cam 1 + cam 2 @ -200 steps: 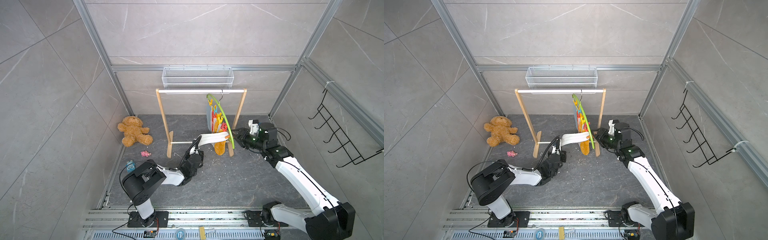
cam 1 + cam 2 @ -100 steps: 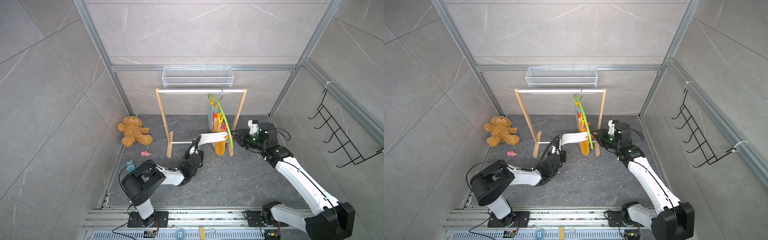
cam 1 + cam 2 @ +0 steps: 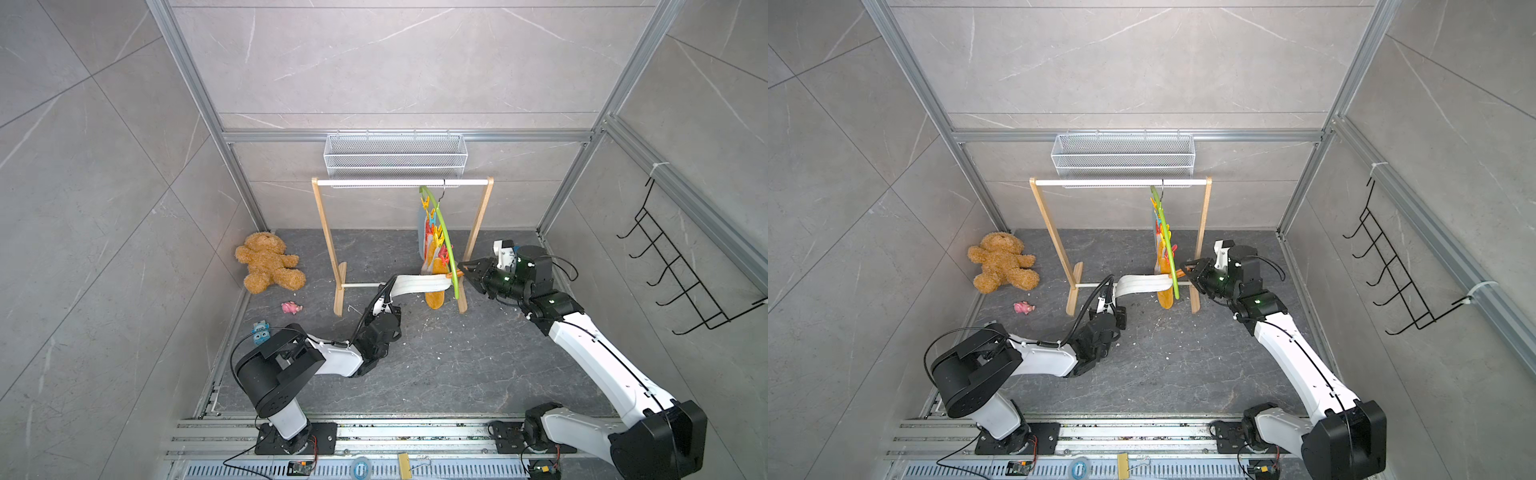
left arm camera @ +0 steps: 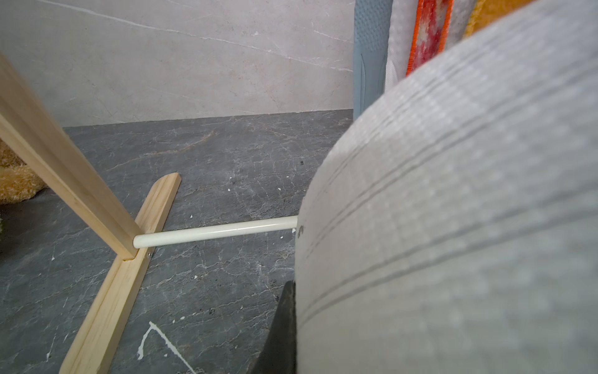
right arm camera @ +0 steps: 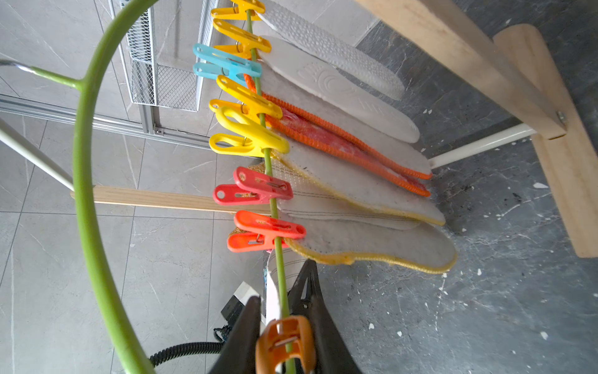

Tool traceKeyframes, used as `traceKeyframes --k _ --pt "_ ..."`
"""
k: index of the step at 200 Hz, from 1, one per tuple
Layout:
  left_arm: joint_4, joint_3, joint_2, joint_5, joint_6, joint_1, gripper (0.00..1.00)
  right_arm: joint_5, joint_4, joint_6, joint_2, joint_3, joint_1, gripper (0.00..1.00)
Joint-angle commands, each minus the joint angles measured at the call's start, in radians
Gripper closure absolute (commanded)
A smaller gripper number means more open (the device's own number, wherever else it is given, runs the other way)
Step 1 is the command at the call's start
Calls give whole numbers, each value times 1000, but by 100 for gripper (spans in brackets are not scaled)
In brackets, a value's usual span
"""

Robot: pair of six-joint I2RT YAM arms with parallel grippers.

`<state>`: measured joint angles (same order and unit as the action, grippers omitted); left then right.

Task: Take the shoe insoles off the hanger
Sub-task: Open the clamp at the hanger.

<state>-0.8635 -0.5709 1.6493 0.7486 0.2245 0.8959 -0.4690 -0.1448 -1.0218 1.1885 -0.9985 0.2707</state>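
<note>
The lime-green hanger [image 3: 444, 232] [image 3: 1166, 241] [image 5: 84, 162] hangs from the wooden rail with several shoe insoles clipped to it. My left gripper [image 3: 388, 297] [image 3: 1113, 296] is shut on the free end of a white-grey striped insole [image 3: 419, 284] [image 3: 1142, 284] [image 4: 453, 210], stretched sideways from the hanger's low end. One dark finger [image 4: 281, 333] shows beside it. My right gripper [image 3: 463, 270] [image 3: 1185, 270] [image 5: 283, 291] is shut on the orange clip [image 5: 284, 343] holding that insole. Yellow-rimmed felt insoles [image 5: 372, 246], orange-rimmed ones [image 5: 339, 139] and white ones [image 5: 339, 87] hang above.
The wooden rail frame [image 3: 328, 232] [image 3: 1054, 232] stands on the dark floor, its foot [image 4: 123, 285] close to my left gripper. A wire basket [image 3: 395, 156] hangs on the back wall. A teddy bear [image 3: 268, 268], a pink toy [image 3: 291, 307] and a black hook rack [image 3: 681, 282] sit aside.
My right gripper's jaws have closed in on the orange clip at the hanger's low end. The left arm holds the striped insole as before.
</note>
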Motion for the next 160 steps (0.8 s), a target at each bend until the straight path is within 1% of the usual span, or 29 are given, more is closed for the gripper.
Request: traceKeyframes --k 1,55,114,131,154,160 --pt "-44 15 -43 61 45 -3 100 -22 35 -10 9 14 -3 73" --pt "-45 45 -54 93 81 -5 100 -35 55 -20 16 18 -1 72" --pt "-44 58 -65 98 82 -6 100 -40 76 -25 26 30 6 66" --pt "-40 61 -73 98 79 -5 100 -42 80 -25 28 32 9 60" --pt "-15 63 -98 87 75 -6 100 -23 53 -1 19 24 9 42" --pt "0 64 -110 74 75 -7 100 -8 26 14 15 14 9 35"
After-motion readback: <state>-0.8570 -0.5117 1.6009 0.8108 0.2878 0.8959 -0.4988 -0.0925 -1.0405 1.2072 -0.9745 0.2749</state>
